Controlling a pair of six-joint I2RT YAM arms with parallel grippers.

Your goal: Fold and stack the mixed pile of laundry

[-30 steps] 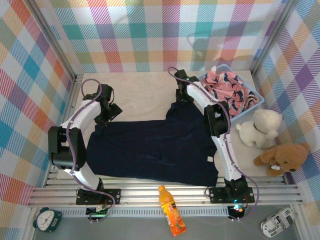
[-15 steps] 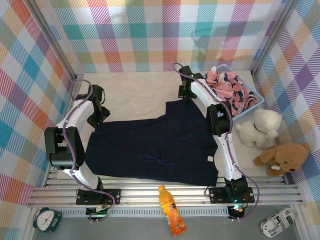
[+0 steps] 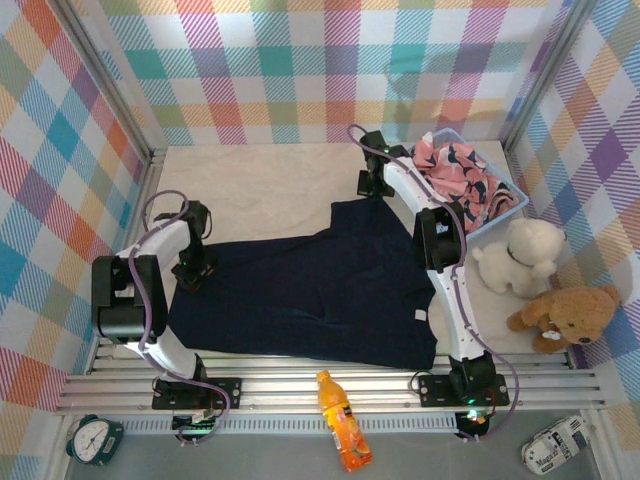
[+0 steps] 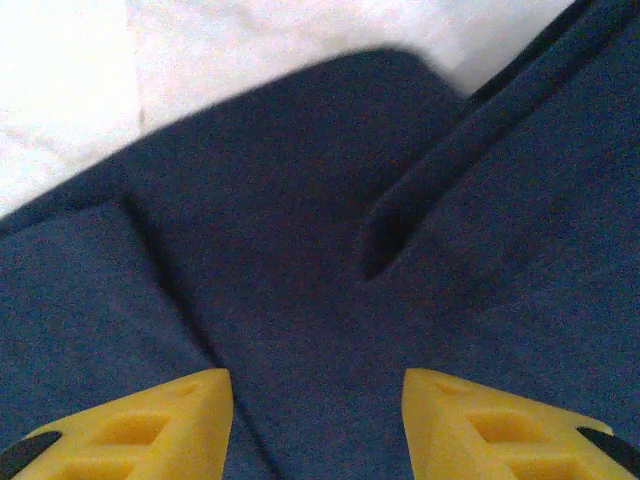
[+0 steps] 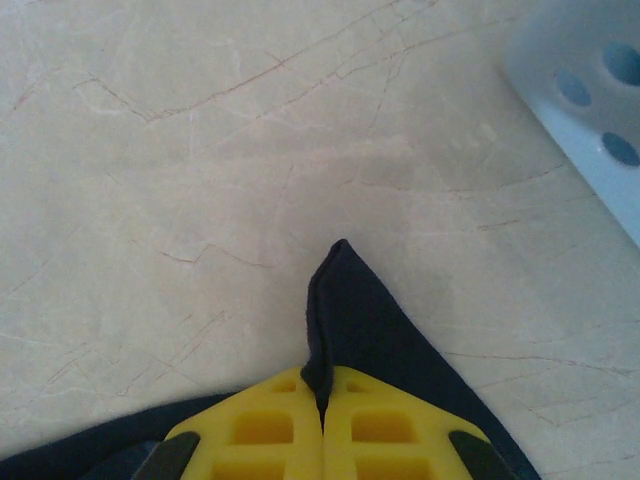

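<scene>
The dark navy trousers (image 3: pixel 300 290) lie spread flat across the middle of the table. My right gripper (image 3: pixel 372 192) is at their far corner, near the basket. In the right wrist view the gripper (image 5: pixel 322 385) is shut on that corner of the trousers (image 5: pixel 370 320), and a pinched ridge of cloth sticks out past the yellow fingertips. My left gripper (image 3: pixel 190 272) is low over the trousers' left edge. In the left wrist view it (image 4: pixel 315 385) is open, and navy cloth (image 4: pixel 300 200) with a long crease lies flat between the fingers. The pink printed garment (image 3: pixel 455 175) is heaped in the basket.
The light blue basket (image 3: pixel 510 205) stands at the back right; its corner (image 5: pixel 590 100) is close to my right gripper. A white teddy (image 3: pixel 520 255) and a brown teddy (image 3: pixel 565 315) sit on the right. An orange bottle (image 3: pixel 342 420) and a clock (image 3: pixel 95 438) lie off the near edge.
My left gripper has moved toward the near edge along the trousers' left side, and its jaws have narrowed. My right gripper has shut on the far corner and drawn it slightly back.
</scene>
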